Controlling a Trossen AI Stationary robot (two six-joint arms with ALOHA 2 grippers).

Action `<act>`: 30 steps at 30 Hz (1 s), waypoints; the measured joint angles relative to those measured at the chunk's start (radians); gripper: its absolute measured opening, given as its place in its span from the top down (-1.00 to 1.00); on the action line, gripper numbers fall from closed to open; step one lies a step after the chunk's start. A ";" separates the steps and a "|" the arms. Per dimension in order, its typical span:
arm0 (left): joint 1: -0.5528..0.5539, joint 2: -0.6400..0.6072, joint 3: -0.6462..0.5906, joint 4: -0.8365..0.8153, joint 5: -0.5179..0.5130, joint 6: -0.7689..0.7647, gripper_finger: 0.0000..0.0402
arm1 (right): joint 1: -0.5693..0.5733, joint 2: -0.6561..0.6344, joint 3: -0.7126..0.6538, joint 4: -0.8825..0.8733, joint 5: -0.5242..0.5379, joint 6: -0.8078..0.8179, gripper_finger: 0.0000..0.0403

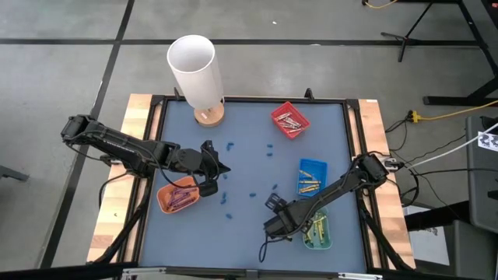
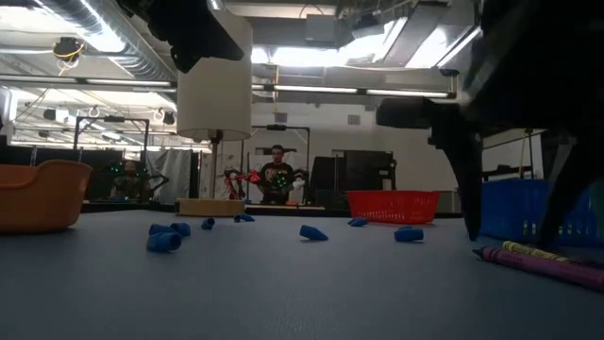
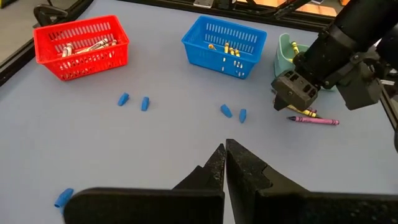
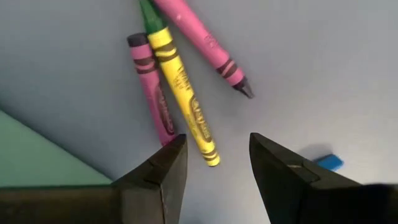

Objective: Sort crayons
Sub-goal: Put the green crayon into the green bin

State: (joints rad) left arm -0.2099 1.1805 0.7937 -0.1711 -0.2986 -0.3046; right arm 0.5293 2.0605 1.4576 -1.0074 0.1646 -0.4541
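Three crayons lie on the blue-grey table beside the green tray (image 4: 37,158): a yellow one (image 4: 183,102) and two purple-pink ones (image 4: 152,93) (image 4: 202,43). They also show in the left wrist view (image 3: 314,118) and the low view (image 2: 547,260). My right gripper (image 4: 217,162) is open just above them. Its fingers stand either side of the yellow crayon's end and touch nothing. It also shows in the high view (image 1: 272,222). My left gripper (image 3: 225,155) is shut and empty, beside the orange tray (image 1: 177,196) of purple-pink crayons.
A red basket (image 1: 289,119) holds silver crayons and a blue basket (image 1: 312,177) holds yellow-gold ones. The green tray (image 1: 317,232) holds yellow ones. A tall white cylinder (image 1: 194,66) stands on a wooden base at the far edge. Small blue bits (image 1: 226,204) lie scattered mid-table.
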 joint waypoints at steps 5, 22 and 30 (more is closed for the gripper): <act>0.000 0.000 0.000 0.000 0.000 0.000 1.00 | 0.000 -0.001 -0.030 0.026 0.000 -0.001 0.15; 0.000 0.000 0.000 0.000 0.000 0.000 1.00 | 0.002 -0.001 -0.035 0.031 -0.009 0.001 0.75; 0.000 0.000 0.000 0.000 0.000 0.000 1.00 | 0.002 -0.001 -0.035 0.033 -0.006 0.002 0.87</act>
State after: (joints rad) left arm -0.2100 1.1805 0.7937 -0.1711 -0.2985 -0.3046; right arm 0.5308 2.0598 1.4231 -0.9741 0.1590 -0.4522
